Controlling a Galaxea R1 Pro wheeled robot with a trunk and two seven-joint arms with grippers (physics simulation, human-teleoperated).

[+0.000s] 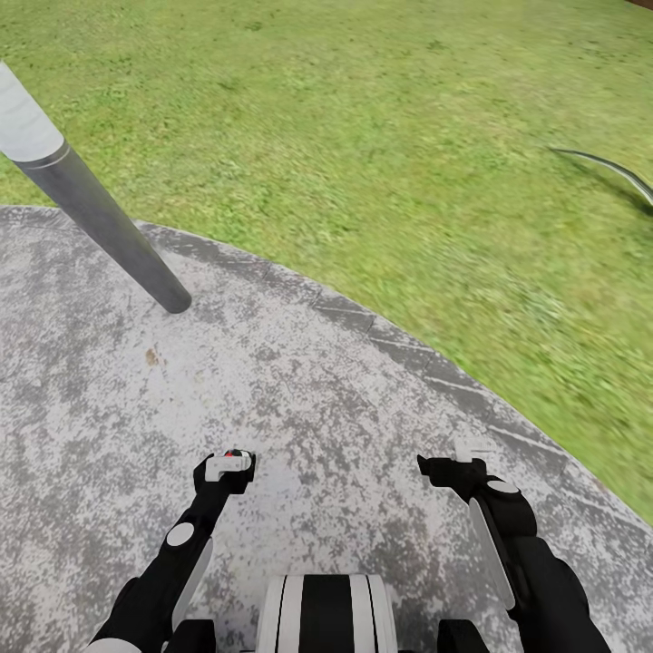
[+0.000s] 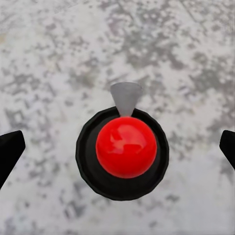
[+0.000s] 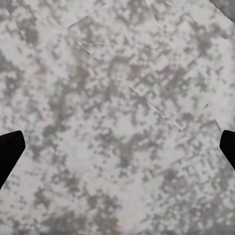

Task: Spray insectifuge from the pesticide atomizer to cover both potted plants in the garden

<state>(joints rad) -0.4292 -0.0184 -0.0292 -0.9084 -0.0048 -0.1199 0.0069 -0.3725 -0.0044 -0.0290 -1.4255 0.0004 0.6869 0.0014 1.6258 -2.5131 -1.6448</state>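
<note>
Both arms are showing glossy black shells with long white panels along the forearms and a round white disc near each wrist. The left hand (image 1: 227,467) is wearing a white block, with a red object just below the hand; the right hand (image 1: 458,458) is carrying a paler white cap. Between the arms, the trunk (image 1: 326,612) is showing white casing with broad black stripes.

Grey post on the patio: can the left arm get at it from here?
Probably not yet. Nothing blocks the way, but the left pincer sits close to the robot, with a broad stretch of paving between it and the post.
</note>
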